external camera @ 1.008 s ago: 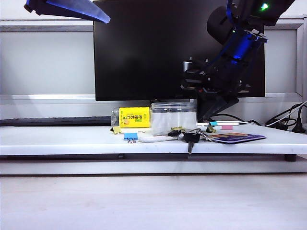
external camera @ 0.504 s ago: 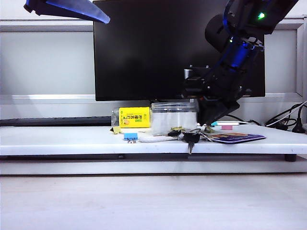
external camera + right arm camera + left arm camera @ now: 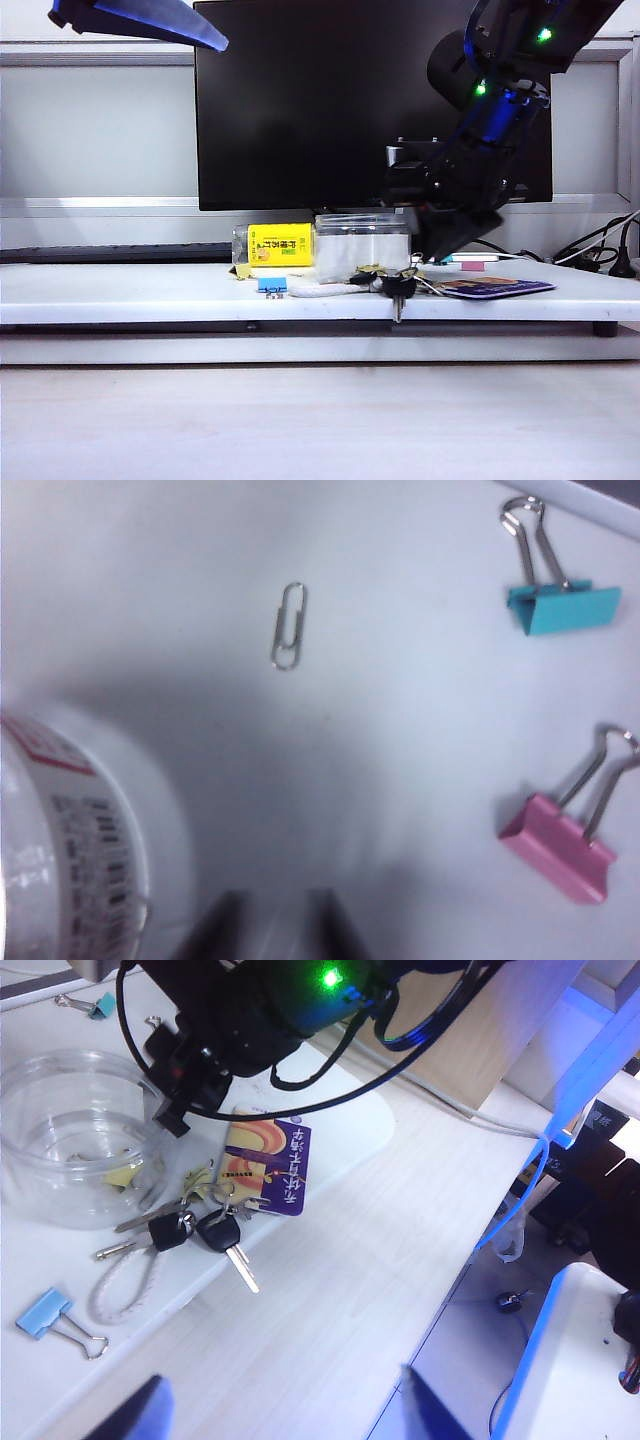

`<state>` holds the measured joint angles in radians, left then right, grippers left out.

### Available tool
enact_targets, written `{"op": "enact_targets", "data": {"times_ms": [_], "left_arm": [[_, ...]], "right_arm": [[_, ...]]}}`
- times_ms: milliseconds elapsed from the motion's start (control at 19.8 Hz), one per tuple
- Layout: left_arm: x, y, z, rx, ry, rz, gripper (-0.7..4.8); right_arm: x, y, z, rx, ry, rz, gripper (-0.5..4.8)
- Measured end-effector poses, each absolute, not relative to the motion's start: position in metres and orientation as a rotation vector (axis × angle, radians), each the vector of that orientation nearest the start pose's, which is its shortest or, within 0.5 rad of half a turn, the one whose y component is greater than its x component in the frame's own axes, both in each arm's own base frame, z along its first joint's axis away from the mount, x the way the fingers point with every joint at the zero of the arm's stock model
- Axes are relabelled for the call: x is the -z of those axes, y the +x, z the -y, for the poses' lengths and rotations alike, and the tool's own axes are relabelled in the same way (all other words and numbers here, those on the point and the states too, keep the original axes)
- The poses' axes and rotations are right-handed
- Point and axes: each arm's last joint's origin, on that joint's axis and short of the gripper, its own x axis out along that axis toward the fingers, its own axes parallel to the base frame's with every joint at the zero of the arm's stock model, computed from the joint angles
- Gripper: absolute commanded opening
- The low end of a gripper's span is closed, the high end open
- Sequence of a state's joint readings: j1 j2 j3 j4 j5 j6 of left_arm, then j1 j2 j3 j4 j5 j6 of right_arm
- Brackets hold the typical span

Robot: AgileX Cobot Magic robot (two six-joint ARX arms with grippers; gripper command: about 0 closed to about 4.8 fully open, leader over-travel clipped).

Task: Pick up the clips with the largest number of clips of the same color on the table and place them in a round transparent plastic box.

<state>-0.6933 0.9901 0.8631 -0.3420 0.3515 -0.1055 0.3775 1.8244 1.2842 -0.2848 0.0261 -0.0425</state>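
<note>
The round transparent plastic box [image 3: 60, 1110] [image 3: 362, 240] stands on the white table, with one pale-yellow clip [image 3: 120, 1175] lying inside it. Two more pale-yellow clips sit outside, one by the keys [image 3: 197, 1180] and one left of the yellow-labelled container [image 3: 242, 270]. My right gripper [image 3: 424, 252] [image 3: 172, 1118] [image 3: 278, 925] hangs low at the box's right rim. Its two dark blurred fingers [image 3: 225, 925] stand apart with nothing between them. My left gripper [image 3: 290, 1410] [image 3: 130, 20] is raised high at the left, open and empty.
A blue binder clip [image 3: 45, 1312] [image 3: 271, 285], a bunch of keys [image 3: 215, 1230] with a white loop, and a purple card [image 3: 265, 1165] lie near the table's front edge. Behind the box are a teal clip [image 3: 560, 605], a pink clip [image 3: 560, 845] and a paper clip [image 3: 288, 625].
The right arm has moved only slightly. The pale-yellow clip seen under its fingers earlier no longer shows there. The left arm has not moved.
</note>
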Motion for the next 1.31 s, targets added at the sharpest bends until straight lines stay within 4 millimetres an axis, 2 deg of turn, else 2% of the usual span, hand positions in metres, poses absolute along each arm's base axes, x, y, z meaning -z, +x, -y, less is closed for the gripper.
{"op": "enact_targets", "data": {"times_ms": [202,353,504,655,1209,1310], "left_arm": [[-0.309,0.155,0.142,0.996,-0.008,-0.552,3.05],[-0.308,0.155,0.142,0.995,-0.007,-0.554,3.05],[-0.308,0.155,0.142,0.995,-0.007,-0.554,3.05],[-0.308,0.155,0.142,0.995,-0.007,-0.555,3.05],[-0.304,0.153,0.140,0.993,0.001,-0.609,3.05],[-0.303,0.152,0.140,1.007,-0.001,-0.627,3.05]], "right_arm": [[-0.229,0.353,-0.138,-0.346,-0.215,-0.844,0.85],[-0.262,0.337,-0.126,-0.359,-0.179,-0.806,0.86],[-0.278,0.323,-0.119,-0.433,-0.099,-0.827,1.06],[-0.273,0.316,-0.122,-0.523,-0.037,-0.912,1.09],[-0.264,0.306,-0.124,-0.614,0.033,-1.026,1.19],[-0.256,0.303,-0.123,-0.628,0.046,-1.058,1.18]]}}
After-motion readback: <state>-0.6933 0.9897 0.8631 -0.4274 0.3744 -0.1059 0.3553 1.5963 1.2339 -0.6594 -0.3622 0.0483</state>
